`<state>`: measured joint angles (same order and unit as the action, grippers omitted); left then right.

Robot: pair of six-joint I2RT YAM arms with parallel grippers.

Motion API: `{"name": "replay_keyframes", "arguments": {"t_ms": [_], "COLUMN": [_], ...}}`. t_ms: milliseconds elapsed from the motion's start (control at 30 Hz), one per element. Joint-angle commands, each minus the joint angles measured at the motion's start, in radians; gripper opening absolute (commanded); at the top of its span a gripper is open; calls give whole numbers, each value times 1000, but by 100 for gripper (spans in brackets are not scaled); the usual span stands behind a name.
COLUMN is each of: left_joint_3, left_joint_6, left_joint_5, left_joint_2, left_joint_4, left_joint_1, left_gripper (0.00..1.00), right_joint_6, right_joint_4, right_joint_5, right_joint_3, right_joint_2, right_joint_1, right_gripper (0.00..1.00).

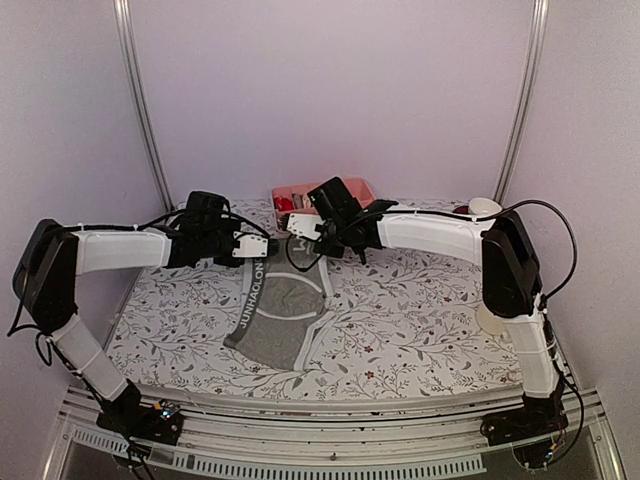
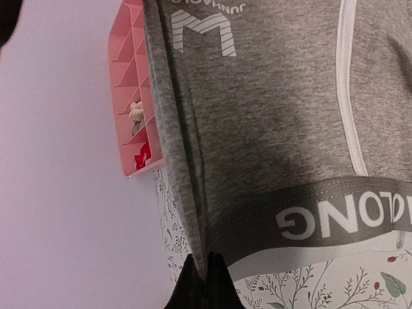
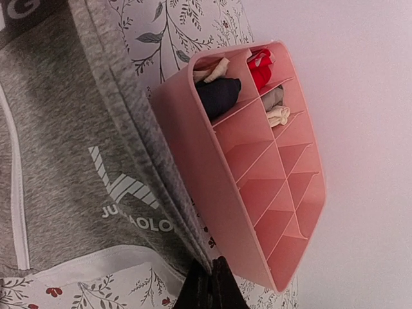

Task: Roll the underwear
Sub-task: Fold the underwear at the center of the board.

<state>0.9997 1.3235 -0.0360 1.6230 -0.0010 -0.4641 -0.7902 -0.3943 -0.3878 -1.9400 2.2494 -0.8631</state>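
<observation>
Left pincer (image 2: 205, 286) and right pincer (image 3: 211, 286) pinch the boxer-briefs (image 1: 283, 312) — waistband (image 1: 250, 290) reads "JUNHAOLON".

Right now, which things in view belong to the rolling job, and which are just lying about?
Job:
- boxer-briefs
- left hand, pinching their edge
- right hand, pinching their edge

Lying about:
- pink tray, some compartments filled
- white cup at the table's far right
</observation>
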Motion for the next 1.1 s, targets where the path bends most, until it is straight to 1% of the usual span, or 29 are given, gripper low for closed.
{"name": "replay_keyframes", "arguments": {"t_ms": [0,200,333,433,600,800,1067], "left_joint_3": [-60,-184,-273,-342,-445,-556,-586], "left_joint_6": [61,114,176,216,289,363,396], "left_joint_5": [-65,50,116,156,191,201,199], "left_joint_2": [6,-127,-216,-280,-378,-468,-514], "left_joint_4": [174,152,122,106,63,23,1], "left_joint_1": [31,49,50,50,49,49,50], "left_gripper": [0,0,0,0,0,0,0], "right_joint_6": [-37,2,54,84,128,168,211], "right_joint_4": [9,-11,-55,-53,-111,-175,-235], "right_joint_5": [-40,-12,16,18,0,31,92], "right_joint_3": [-9,215,317,381,414,412,408], "right_joint_2": [0,-186,-260,-298,-292,-248,-197], "right_joint_1": [12,-71,-129,-180,-247,-302,-333], "right_gripper": [2,2,2,2,2,2,2]}}
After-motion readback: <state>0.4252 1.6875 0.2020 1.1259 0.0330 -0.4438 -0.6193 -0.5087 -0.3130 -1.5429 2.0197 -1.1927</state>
